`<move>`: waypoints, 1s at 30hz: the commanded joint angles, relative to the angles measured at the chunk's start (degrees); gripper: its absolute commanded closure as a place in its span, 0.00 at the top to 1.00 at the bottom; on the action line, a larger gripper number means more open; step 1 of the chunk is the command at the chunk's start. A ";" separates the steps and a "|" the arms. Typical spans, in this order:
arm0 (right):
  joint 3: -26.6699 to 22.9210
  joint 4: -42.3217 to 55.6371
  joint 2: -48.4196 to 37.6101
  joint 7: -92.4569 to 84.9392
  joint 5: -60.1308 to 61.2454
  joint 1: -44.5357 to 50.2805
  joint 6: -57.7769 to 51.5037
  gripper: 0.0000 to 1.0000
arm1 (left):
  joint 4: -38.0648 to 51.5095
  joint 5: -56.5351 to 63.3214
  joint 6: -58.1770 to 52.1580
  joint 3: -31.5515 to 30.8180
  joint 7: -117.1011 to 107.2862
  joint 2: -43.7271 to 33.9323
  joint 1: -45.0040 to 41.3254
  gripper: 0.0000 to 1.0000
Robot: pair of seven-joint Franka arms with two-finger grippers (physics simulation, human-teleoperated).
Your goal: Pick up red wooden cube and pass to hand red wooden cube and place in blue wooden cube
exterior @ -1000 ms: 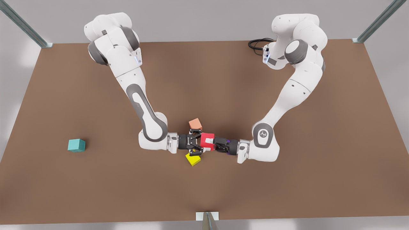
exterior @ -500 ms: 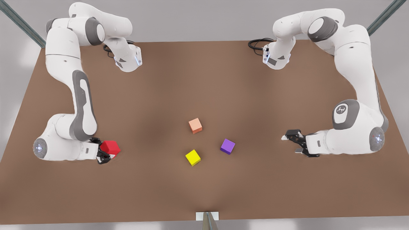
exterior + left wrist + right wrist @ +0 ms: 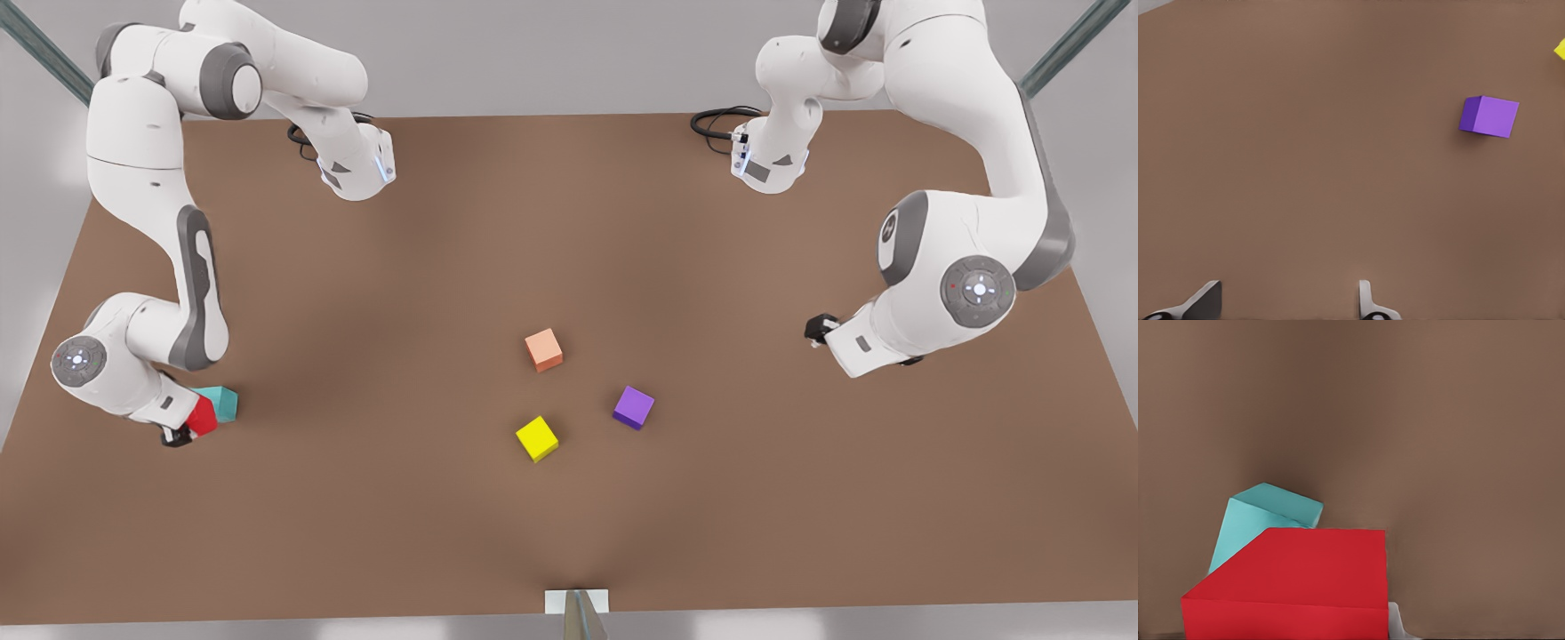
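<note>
Brown and matte, the worktop (image 3: pixel 569 222) carries everything under a plain grey wall. At the front view's left, the right end effector (image 3: pixel 182 431) grips the small bright red wooden cube (image 3: pixel 202 416), held pressed beside and partly over the small teal-blue wooden cube (image 3: pixel 222 403). I judge the red cube light, rigid and smooth-faced, best pinched across two flat opposite faces. Mid-worktop lie a pale salmon cube (image 3: pixel 543 349), a yellow cube (image 3: pixel 537 438) and a purple cube (image 3: pixel 633 407). At the right, the left end effector (image 3: pixel 1288 303) waits, fingers spread wide and empty. No brand, label or lettering is readable.
</note>
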 commanded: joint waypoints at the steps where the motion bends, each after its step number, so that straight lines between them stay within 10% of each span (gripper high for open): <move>1: 0.01 -0.47 -0.07 2.96 -0.37 -0.97 5.60 0.50 | 0.64 -1.05 0.03 -0.02 -7.26 0.48 0.26 1.00; 15: 0.01 -7.59 -1.56 2.34 0.15 -2.82 5.60 0.52 | 0.46 -1.32 -0.49 -0.29 -7.26 0.48 -0.18 1.00; 18: 0.18 -8.12 -2.18 2.78 0.24 -2.73 4.19 1.00 | 0.46 -1.32 -0.49 -0.29 -7.26 0.48 -0.18 1.00; 30: 0.18 -9.26 -2.18 2.26 0.15 -2.91 2.78 1.00 | 0.46 -1.32 -1.29 -0.29 -7.26 0.48 -0.18 1.00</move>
